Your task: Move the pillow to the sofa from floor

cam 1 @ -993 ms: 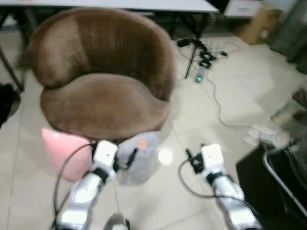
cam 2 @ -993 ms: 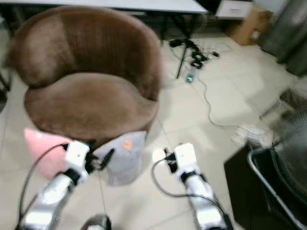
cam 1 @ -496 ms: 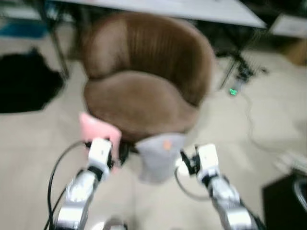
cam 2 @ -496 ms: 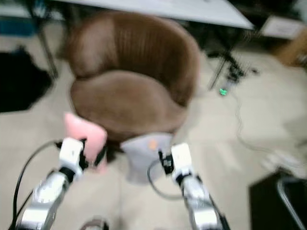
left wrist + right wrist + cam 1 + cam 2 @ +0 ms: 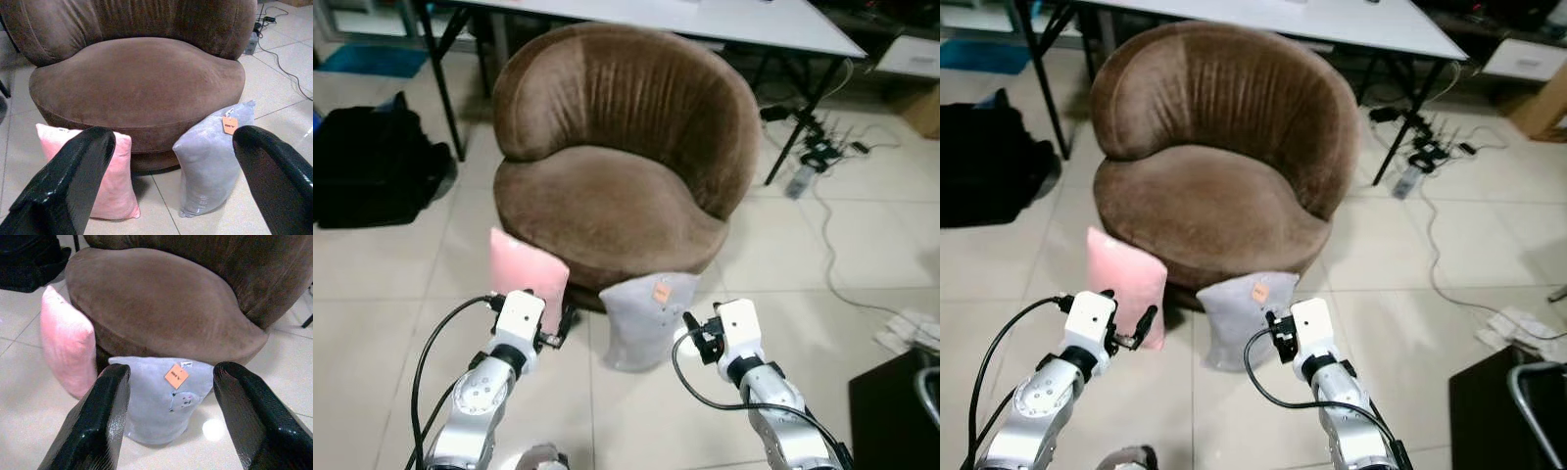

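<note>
brown sofa [image 5: 617,186] seat bare; nothing moved yet. grey pillow [image 5: 646,318] and pink pillow [image 5: 527,277] both stand on the floor, leaning on the sofa base. left gripper [image 5: 171,181] and right gripper [image 5: 168,418] held forward, low, jaws spread, empty, short of the pillows. grasp and lift remain.

- Lower front of the brown sofa [image 5: 607,196] was hidden behind the pink pillow [image 5: 527,277] and grey pillow [image 5: 648,318].
- Print on the grey pillow's orange tag [image 5: 176,376] was too small to read.
- White table [image 5: 724,15] was cut off by the top edge of the frame.
- Black bag [image 5: 372,176] ran off the left edge.
- Dark object at lower right [image 5: 891,411] was cropped; could not tell what it was.
</note>
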Tool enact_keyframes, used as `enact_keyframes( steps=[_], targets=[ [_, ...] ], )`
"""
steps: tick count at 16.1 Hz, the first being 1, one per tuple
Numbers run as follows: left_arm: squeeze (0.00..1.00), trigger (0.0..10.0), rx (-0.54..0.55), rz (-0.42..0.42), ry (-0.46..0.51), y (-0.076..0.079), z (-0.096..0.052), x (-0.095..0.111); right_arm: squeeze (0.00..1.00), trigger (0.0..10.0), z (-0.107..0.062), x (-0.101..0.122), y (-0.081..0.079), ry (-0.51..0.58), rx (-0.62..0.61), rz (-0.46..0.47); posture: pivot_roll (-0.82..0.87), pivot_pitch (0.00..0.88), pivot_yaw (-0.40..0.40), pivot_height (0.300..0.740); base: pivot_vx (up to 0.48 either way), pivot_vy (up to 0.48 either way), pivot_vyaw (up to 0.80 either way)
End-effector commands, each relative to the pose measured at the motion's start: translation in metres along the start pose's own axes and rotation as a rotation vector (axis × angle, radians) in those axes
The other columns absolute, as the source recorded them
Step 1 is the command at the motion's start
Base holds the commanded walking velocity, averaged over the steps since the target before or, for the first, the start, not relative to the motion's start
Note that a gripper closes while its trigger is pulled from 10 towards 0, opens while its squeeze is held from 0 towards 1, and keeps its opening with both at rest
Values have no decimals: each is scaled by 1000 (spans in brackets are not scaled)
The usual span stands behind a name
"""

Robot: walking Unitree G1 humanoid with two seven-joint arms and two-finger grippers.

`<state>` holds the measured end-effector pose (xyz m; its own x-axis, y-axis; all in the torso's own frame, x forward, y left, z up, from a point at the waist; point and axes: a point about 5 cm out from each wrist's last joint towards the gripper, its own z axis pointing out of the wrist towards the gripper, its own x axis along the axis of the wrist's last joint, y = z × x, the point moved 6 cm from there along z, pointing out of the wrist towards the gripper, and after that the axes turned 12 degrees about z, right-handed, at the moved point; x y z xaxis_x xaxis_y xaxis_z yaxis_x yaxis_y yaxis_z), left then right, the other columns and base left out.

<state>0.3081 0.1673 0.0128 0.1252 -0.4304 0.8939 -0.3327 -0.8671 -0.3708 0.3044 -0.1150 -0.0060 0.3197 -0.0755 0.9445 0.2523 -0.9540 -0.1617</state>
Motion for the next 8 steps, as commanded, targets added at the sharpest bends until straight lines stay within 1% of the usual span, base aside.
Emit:
enact_keyframes(
  steps=[1,4,5,8],
  targets=[
    [0,10000,-13,11,-1,4,1,1,4,10000,-2,-1,5,-11,-13,-13,16,116,-130,740,461,0,0],
    [0,10000,-27,28,-5,8,4,2,0,10000,-3,-3,6,-21,-16,-14,8,114,-128,740,444,0,0],
    [0,10000,-38,48,-6,10,5,2,0,10000,-3,-4,6,-23,-17,-14,7,112,-127,740,439,0,0],
    [0,10000,-52,78,-20,13,7,0,0,10000,-4,-5,3,-22,-10,-11,3,109,-125,740,369,-301,0]
  ],
)
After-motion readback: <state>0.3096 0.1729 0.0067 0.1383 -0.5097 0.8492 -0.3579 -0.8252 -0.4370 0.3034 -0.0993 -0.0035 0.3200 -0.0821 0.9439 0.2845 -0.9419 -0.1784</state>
